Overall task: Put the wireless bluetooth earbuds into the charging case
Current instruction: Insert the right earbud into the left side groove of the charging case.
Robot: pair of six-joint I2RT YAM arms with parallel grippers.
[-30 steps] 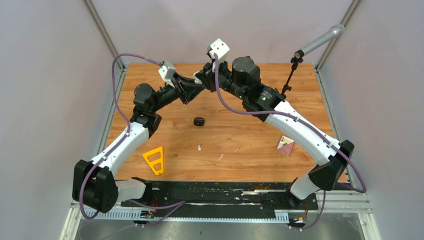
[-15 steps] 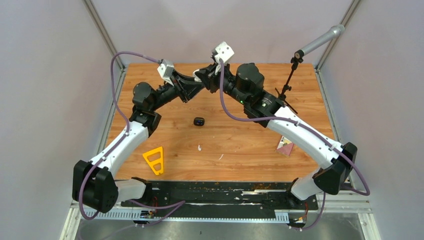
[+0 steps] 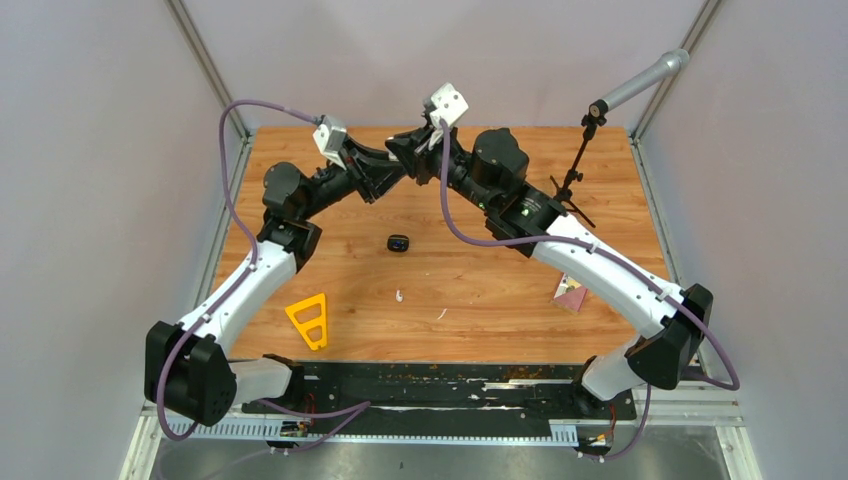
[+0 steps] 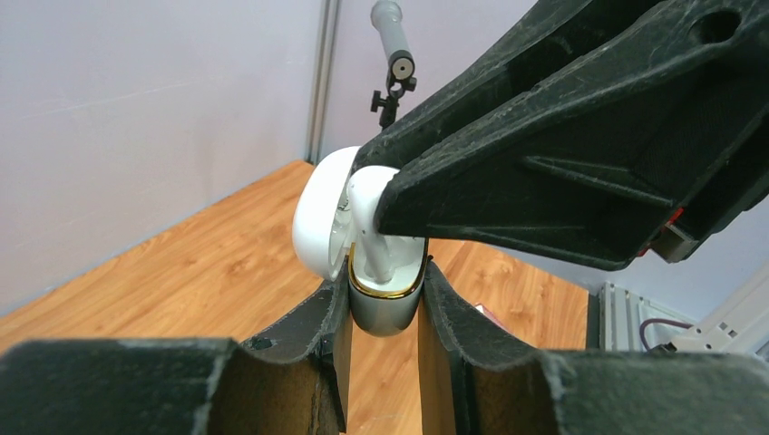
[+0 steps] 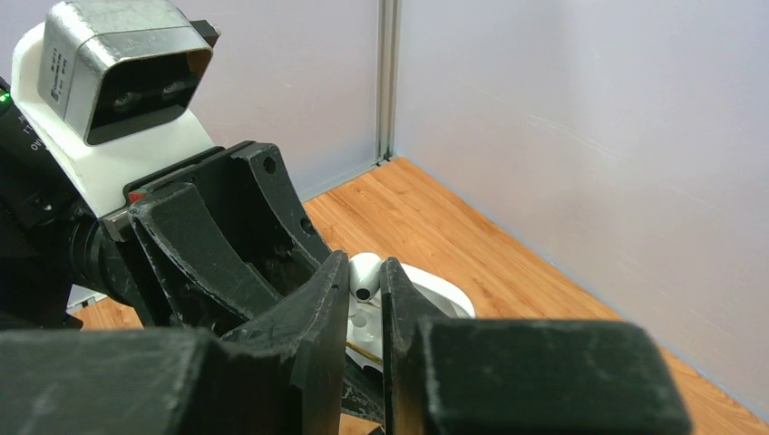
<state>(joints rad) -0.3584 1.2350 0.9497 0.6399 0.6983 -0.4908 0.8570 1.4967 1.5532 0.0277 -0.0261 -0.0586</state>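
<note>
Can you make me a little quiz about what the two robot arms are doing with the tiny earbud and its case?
1. True or false: the left fingers are shut on the white charging case, and its lid is open.
2. What do the right fingers pinch? A) a black earbud B) a white earbud C) nothing at all
3. Fill in: the flat triangle lying on the wooden table is ____ in colour.

Key: 1 true; 2 B; 3 yellow.
</note>
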